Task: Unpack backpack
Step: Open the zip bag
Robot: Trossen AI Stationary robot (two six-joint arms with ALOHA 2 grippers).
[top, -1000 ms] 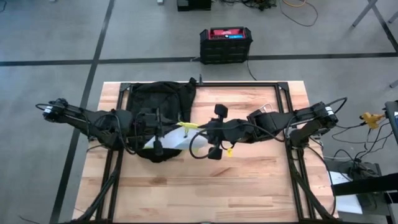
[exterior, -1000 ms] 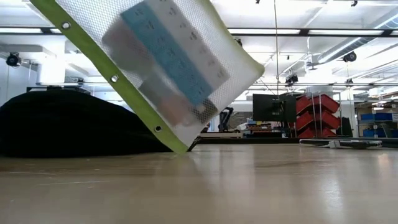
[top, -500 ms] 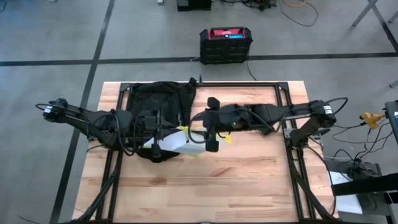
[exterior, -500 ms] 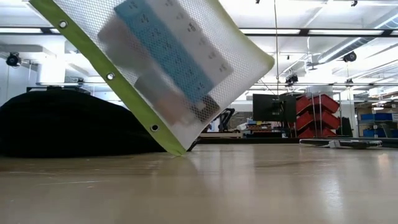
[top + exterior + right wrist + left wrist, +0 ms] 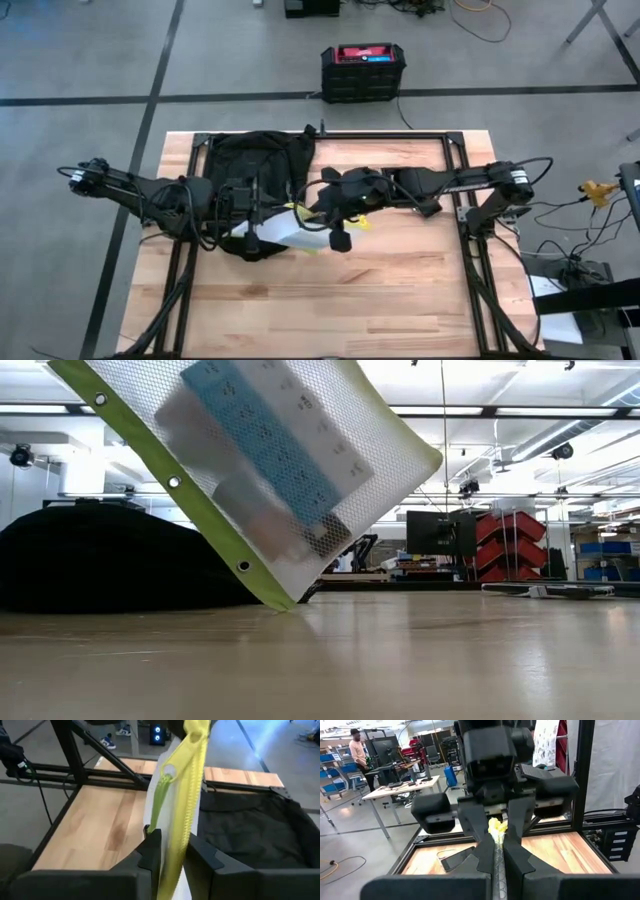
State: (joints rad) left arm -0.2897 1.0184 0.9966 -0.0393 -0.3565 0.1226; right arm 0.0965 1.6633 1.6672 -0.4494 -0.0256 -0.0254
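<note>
The black backpack (image 5: 255,160) lies on the table's far left part and shows as a dark mound in the low view (image 5: 100,555). A white mesh pouch (image 5: 285,230) with lime-yellow trim and a blue item inside (image 5: 270,450) is held tilted between both grippers, just in front of the backpack. Its lower corner (image 5: 282,600) is at table-top level; whether it touches the table I cannot tell. My left gripper (image 5: 262,222) is shut on the pouch's left side. My right gripper (image 5: 312,212) is shut on its right side. My left gripper pinches the pouch's mesh edge (image 5: 496,854) between its two fingers, coming level from the table's left. The pouch stands edge-on between the fingers. My right gripper pinches the yellow zip edge (image 5: 176,845) between its two fingers (image 5: 150,851), near the pouch's upper corner (image 5: 496,826), coming from the table's right. The trim runs upright through the hold.
A black-and-red box (image 5: 362,72) stands on the floor beyond the far edge. Black frame rails (image 5: 455,160) run along the table's far and side edges. Bare wood (image 5: 330,300) fills the near half. A person (image 5: 357,745) stands far off in the room.
My right gripper has moved a little toward the table's left edge and has turned about its wrist. The pouch has stayed tilted; its right upper corner has risen a little.
</note>
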